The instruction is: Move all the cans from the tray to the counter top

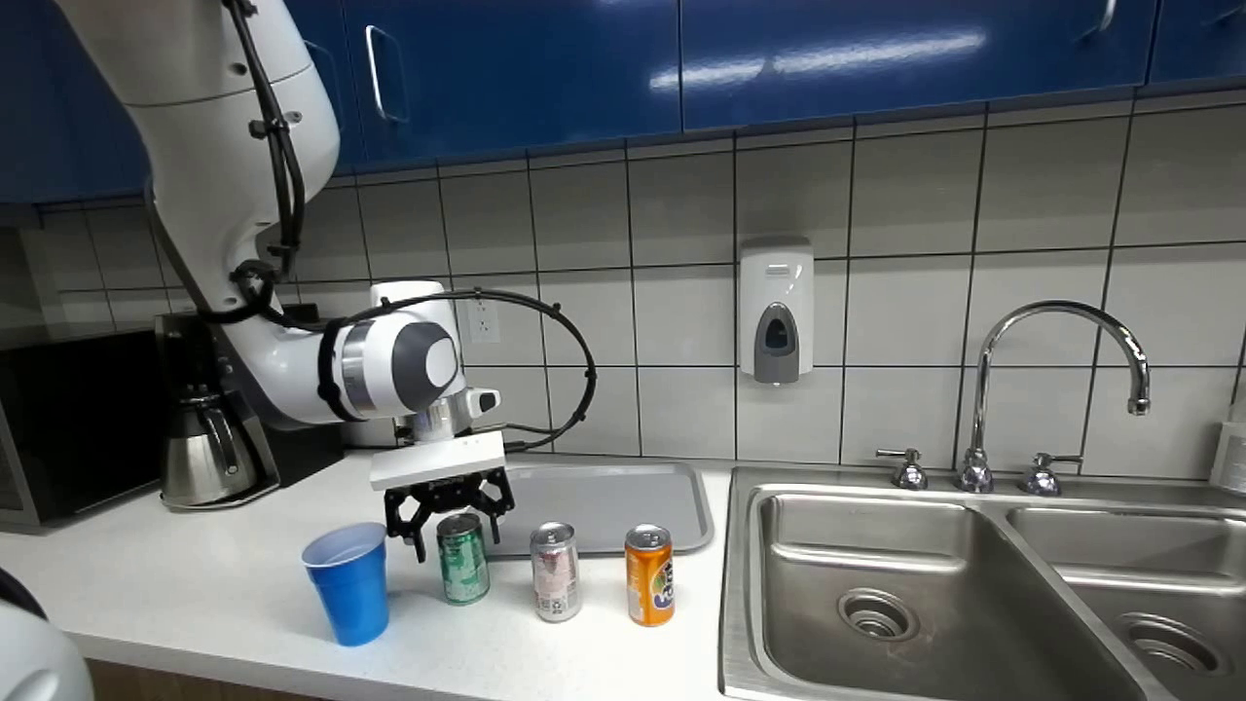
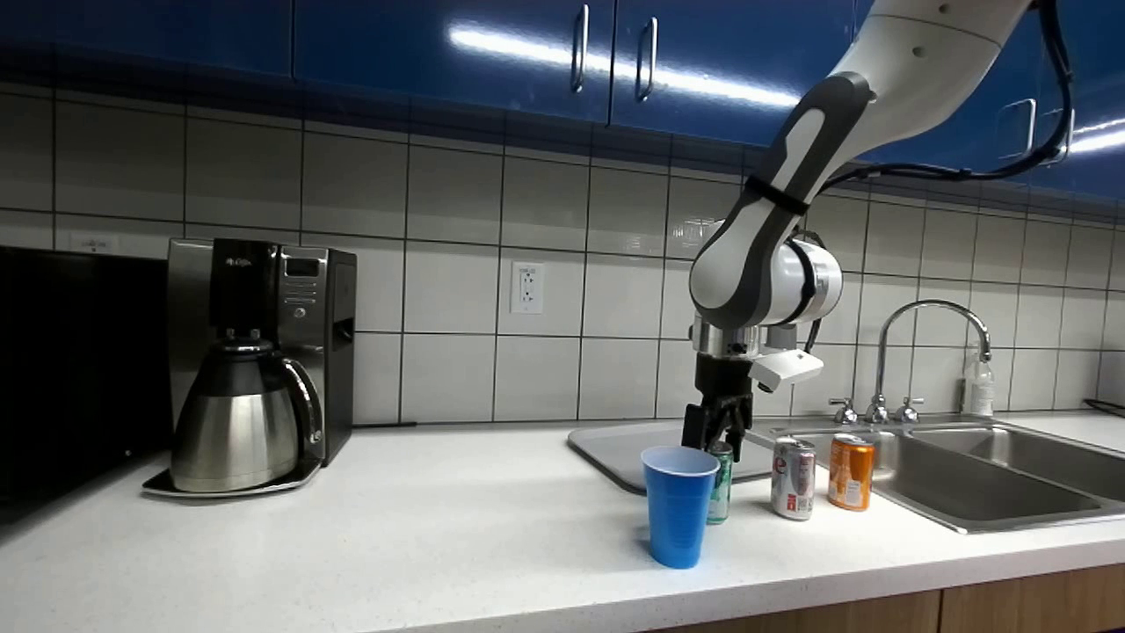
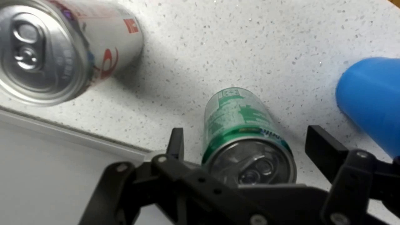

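The green can [image 1: 463,565], the silver-grey can [image 1: 556,574] and the orange can [image 1: 649,576] stand upright in a row on the white counter top [image 1: 243,584]. The grey tray [image 1: 623,501] lies flat behind them, with no can on it. My gripper [image 1: 458,545] points down with its fingers on either side of the green can's top. In the wrist view my gripper [image 3: 245,137] is open, with gaps between both fingertips and the green can [image 3: 240,118]. The silver-grey can [image 3: 106,37] stands off to one side there. The orange can is out of the wrist view.
A blue cup [image 1: 350,584] stands beside the green can, near one finger; it also shows in the wrist view [image 3: 372,100]. A steel sink [image 1: 742,584] with a faucet borders the counter. A coffee maker [image 2: 255,396] stands at the far end. Blue cabinets [image 1: 526,78] hang above.
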Available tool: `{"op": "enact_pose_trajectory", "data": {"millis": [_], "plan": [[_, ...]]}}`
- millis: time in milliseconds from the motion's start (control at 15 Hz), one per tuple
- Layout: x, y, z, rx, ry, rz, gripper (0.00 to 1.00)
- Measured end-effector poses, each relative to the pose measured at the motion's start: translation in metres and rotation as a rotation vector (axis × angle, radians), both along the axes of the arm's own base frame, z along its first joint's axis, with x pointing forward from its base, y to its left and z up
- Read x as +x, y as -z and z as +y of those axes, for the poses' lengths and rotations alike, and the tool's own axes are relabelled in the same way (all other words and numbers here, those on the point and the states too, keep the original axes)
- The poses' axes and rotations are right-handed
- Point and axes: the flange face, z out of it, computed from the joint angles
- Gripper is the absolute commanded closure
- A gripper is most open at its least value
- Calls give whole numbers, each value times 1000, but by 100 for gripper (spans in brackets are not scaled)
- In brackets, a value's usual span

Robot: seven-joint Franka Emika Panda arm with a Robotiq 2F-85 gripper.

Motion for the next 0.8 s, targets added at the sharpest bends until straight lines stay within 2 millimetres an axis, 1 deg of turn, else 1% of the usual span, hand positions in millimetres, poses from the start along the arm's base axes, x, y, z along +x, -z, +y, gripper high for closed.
{"op": "enact_pose_trajectory", "data": {"millis": [200,333,600,800], "plan": [[1,-2,0,1,6,-5,0],[3,-7,1,1,8,-17,0],[6,-27,3,2,7,-57,0],[7,-45,4,5,14,-96,0]]}}
